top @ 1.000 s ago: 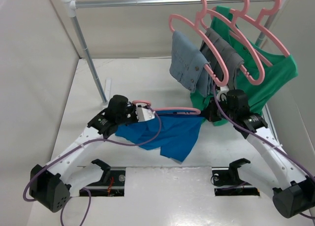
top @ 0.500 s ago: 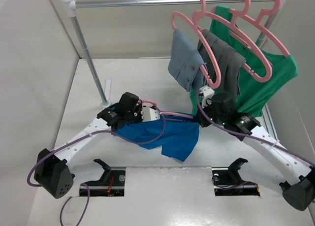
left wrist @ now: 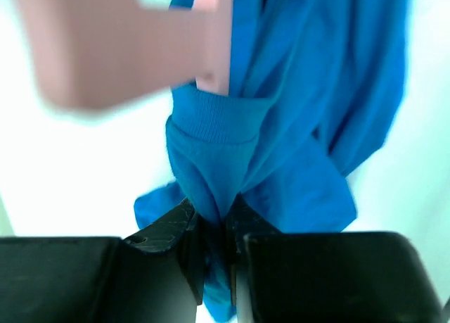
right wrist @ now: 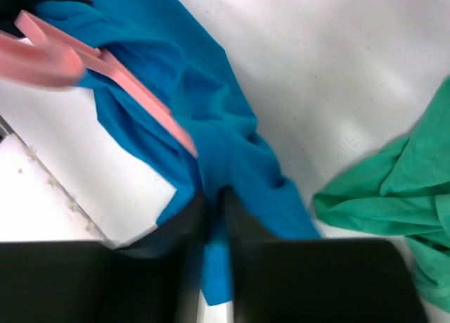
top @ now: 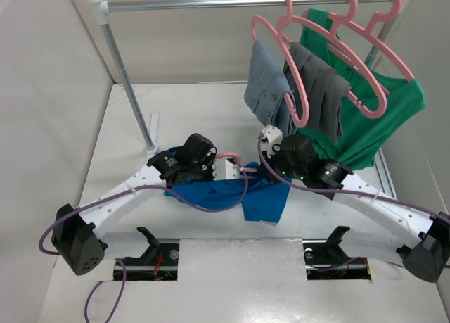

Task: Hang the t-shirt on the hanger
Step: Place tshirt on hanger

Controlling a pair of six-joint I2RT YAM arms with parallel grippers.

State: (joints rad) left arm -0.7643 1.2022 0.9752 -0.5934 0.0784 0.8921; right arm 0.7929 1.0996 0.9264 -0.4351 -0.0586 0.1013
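- The left gripper (left wrist: 214, 228) has its jaws closed tight on a pinch of the blue t-shirt (top: 264, 202), with no gap showing between them. The fold it holds sits just under the ribbed collar (left wrist: 219, 119).
- The right gripper (right wrist: 214, 217) is likewise clamped on a fold of the same cloth, right beside the spot where the pink hanger (right wrist: 140, 98) runs into the fabric.
- The t-shirt is bunched low over the white table (top: 126, 126), between the two wrists and a little nearer the arm bases, and part of it drapes down toward the near edge.
- The hanger lies across the top of that bunch. Its long axis runs roughly left to right, from one gripper toward the other, and most of it is covered by cloth and wrists.
- The key relation is collar to hanger. In the left wrist view a blurred pink arm comes down to the collar's edge — it seems to enter the neck opening, though I cannot tell how far in it sits.
- The left gripper is the nearer of the two to the collar, so any spreading of the neck over the hanger's shoulder probably falls to it. The right would pull the body of the shirt along the hanger's arm.
- The loaded hangers on the rail (top: 211, 2) — among them the green shirt (top: 394, 108) — hang close behind the right arm. This looks like a snag risk if that arm lifts.
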